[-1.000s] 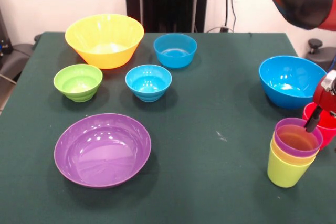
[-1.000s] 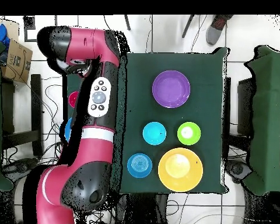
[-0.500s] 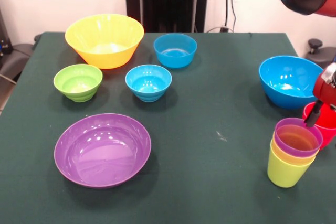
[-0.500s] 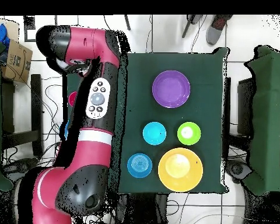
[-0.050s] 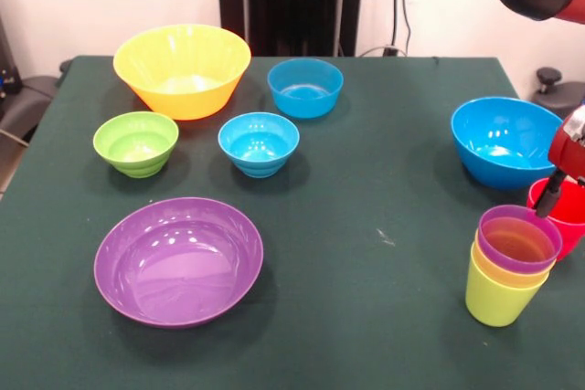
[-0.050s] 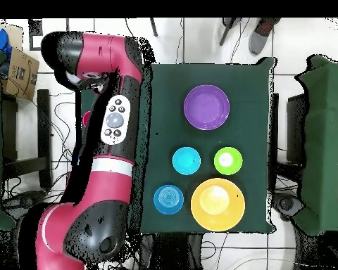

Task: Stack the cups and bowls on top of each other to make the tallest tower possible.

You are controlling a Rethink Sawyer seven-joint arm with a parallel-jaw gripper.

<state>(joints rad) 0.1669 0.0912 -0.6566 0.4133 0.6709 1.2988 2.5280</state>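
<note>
A: Green cloth covered the table (image 5: 366,317), and the tower (image 5: 510,267) stood on it as the landmark: lime green cup lowest, yellow nested in it, purple on top.

B: And the red cup (image 5: 559,216)?

A: Just beside the tower, behind it and toward the table's edge, only partly in frame. The gripper (image 5: 554,196) hung over its rim, one dark finger dipping toward the inside.

B: Were the jaws together or apart?

A: I couldn't tell; the edge of the front view cut them off, and in the overhead view the arm (image 6: 108,133) hid that whole side.

B: So the step in hand?

A: Probably taking the red cup. I judged it wanted a firm pinch on the wall, a straight lift clear of the tower's rim, then a centred drop into the purple cup.

B: What else was round it?

A: The large blue bowl (image 5: 505,142) sat near, behind the tower; the purple bowl (image 5: 178,260) and the rest were well apart.
</note>
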